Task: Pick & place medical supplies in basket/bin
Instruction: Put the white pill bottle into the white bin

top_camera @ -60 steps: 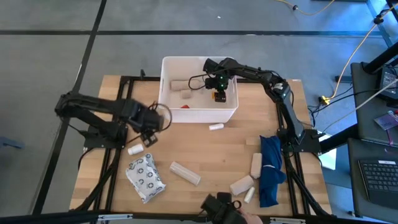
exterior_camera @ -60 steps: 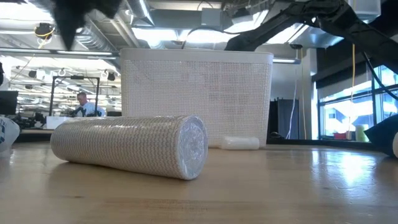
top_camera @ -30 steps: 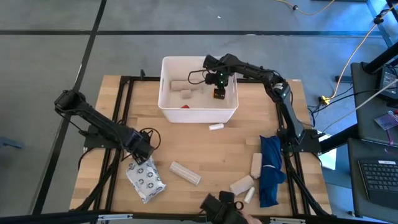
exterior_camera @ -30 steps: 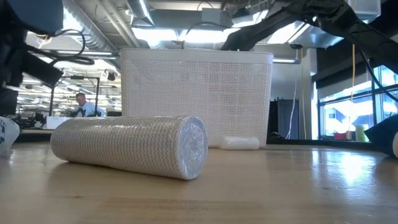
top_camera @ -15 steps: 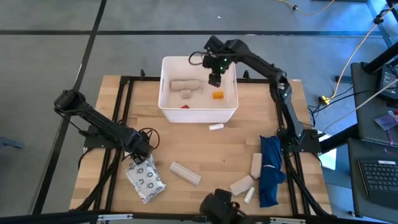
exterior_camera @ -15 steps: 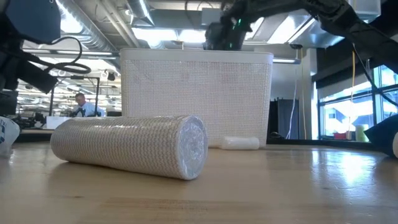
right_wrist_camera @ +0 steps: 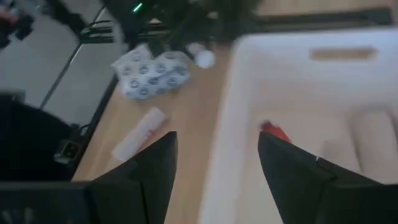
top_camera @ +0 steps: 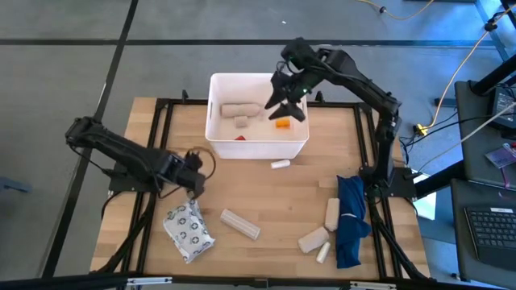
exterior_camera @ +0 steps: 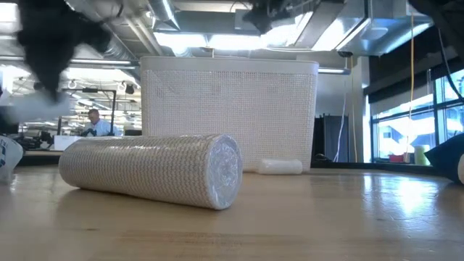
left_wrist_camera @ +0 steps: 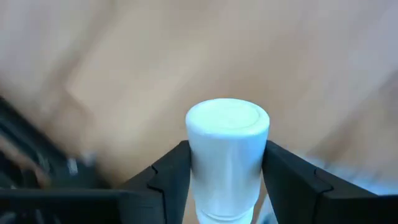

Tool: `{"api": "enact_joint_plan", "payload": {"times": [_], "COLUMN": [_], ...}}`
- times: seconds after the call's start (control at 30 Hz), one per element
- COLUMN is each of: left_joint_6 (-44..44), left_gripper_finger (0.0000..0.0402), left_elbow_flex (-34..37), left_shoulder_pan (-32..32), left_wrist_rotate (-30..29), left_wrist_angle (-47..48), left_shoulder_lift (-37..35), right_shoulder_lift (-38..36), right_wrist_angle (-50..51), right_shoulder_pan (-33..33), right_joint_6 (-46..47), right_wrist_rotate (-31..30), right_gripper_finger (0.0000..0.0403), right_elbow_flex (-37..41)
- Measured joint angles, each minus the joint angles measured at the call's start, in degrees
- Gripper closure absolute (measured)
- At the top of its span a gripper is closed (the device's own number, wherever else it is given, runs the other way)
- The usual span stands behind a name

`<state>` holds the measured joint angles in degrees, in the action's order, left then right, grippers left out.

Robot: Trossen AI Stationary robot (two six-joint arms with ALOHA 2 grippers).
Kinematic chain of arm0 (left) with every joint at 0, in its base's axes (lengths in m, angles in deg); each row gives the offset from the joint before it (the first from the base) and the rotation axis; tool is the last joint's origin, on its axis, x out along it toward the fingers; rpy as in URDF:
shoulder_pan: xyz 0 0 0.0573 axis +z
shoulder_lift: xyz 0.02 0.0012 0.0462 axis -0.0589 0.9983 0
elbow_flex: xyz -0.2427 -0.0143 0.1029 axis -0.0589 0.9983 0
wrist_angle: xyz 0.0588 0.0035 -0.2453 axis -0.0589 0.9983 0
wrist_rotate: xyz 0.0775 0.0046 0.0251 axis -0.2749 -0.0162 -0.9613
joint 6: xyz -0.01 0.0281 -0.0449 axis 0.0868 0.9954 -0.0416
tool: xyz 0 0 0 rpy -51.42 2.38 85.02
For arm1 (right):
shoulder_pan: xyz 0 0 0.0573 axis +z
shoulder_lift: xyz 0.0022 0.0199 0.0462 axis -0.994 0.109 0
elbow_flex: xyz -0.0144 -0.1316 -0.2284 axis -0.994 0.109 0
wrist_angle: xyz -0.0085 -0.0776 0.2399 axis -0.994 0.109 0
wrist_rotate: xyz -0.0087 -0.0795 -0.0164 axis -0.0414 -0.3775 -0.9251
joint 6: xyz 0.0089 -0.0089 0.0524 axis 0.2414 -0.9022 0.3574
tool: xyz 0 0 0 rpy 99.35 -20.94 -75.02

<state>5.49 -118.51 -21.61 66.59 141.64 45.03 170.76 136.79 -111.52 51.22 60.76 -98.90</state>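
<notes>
We find the left tool (left_wrist_camera: 227,186) clamped on a white tube (left_wrist_camera: 227,149), whose long axis runs across the fingers with its flat cap facing the wrist camera. In the high view it sits above the counter (top_camera: 282,201), near the grey packet (top_camera: 188,229). The right tool (top_camera: 287,98) is spread wide and empty above the white bin (top_camera: 256,150), which contains a beige roll (top_camera: 237,109) lying crosswise.

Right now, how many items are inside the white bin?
4 in the bin: a beige roll, a small beige piece, a red item, an orange bottle. The right gripper may hide more.
</notes>
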Motion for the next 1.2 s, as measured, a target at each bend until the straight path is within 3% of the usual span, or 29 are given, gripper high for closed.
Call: {"api": "enact_joint_plan", "payload": {"times": [0.1,0.2,0.27,0.37,0.47,0.57,0.8,1.2], "left_joint_6": [3.21,11.87,21.40,39.91,56.31,64.54,70.57,70.88], "left_gripper_finger": [0.0229,0.0229,0.0229,0.0229,0.0229,0.0229,0.0229,0.0229], "left_elbow_flex": [-5.86,-11.42,-14.17,-16.10,-16.14,-16.18,-16.14,-16.10], "left_shoulder_pan": [2.97,5.53,6.73,8.20,9.62,11.09,14.70,18.40], "left_wrist_rotate": [-9.93,-19.23,-24.02,-26.68,-22.84,-17.19,-9.81,-1.59], "left_wrist_angle": [-2.61,-10.93,-20.34,-40.30,-59.58,-68.93,-75.08,-80.16], "left_shoulder_lift": [-1.67,-3.54,-4.89,-6.96,-8.27,-8.35,-5.18,-3.11], "right_shoulder_lift": [-1.78,-2.89,-2.99,-2.97,-2.97,-2.97,-2.98,-3.05], "right_wrist_angle": [-1.07,-2.32,-2.56,-2.74,-4.73,-9.74,-20.75,-26.61], "right_shoulder_pan": [3.43,6.21,7.03,7.20,7.20,7.91,10.84,12.80], "right_joint_6": [-1.28,-0.56,1.01,2.53,3.15,4.55,6.25,7.05], "right_wrist_rotate": [-1.59,-3.77,-5.40,-6.01,-6.03,-6.03,-5.46,-5.55], "right_gripper_finger": [0.0178,0.0178,0.0178,0.0178,0.0178,0.0178,0.0178,0.0178], "right_elbow_flex": [0.02,0.00,0.00,0.03,0.02,0.02,0.02,0.04]}}
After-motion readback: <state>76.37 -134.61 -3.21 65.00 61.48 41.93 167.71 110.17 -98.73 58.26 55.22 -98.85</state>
